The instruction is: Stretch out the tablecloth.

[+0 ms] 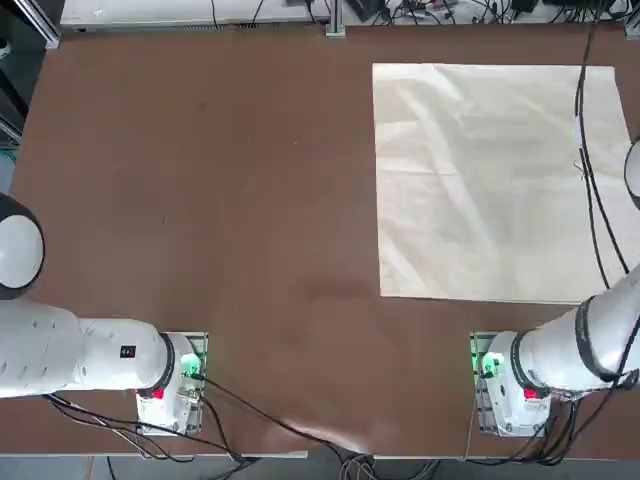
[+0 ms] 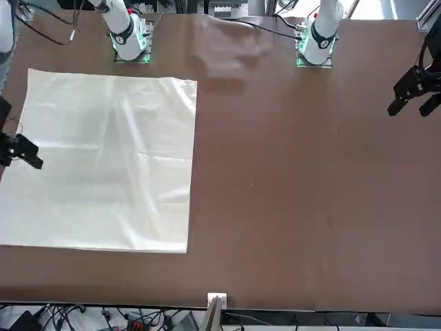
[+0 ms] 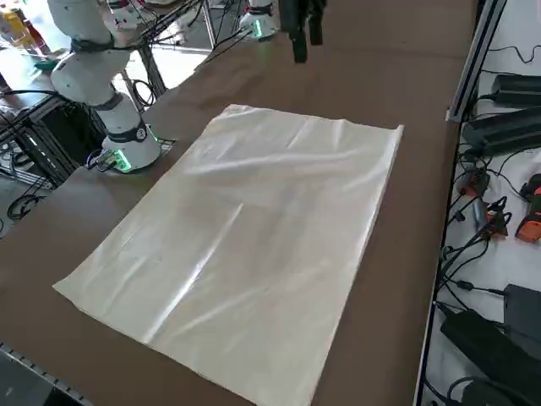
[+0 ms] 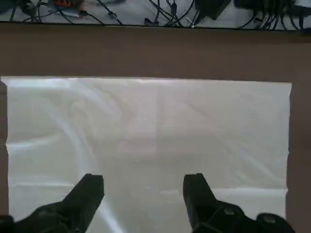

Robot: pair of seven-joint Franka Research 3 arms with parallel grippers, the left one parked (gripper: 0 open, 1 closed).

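Spread wide and empty, my right claw (image 4: 143, 187) hung over the tablecloth (image 4: 146, 141) in the wrist view, both black fingers (image 4: 90, 191) clear of the cream fabric, which lay flat with four straight edges and only soft creases across it, a strip of bare brown table (image 4: 146, 48) beyond its far edge. From overhead the tablecloth (image 1: 500, 180) filled the far right quarter of the table (image 1: 200, 200), its far edge close to the table's far edge and its right side stopping short of the table's right edge, while my right arm (image 1: 580, 345) rose from its base at the near edge; the claw itself lay outside that picture. From across the table the tablecloth (image 2: 103, 158) lay as a near-square sheet toward my right side of the table (image 2: 310, 193), and my claw (image 2: 21, 152) showed as a dark shape at the sheet's outer edge, above it, gripping nothing. From my right side the tablecloth (image 3: 245, 245) looked smooth apart from a few shallow folds, all corners out. I judged the spreading to be all but finished, with this step a check or a withdrawal; any next move called only for pinching an edge to draw out the remaining creases, or for lifting clear without dragging the cloth.
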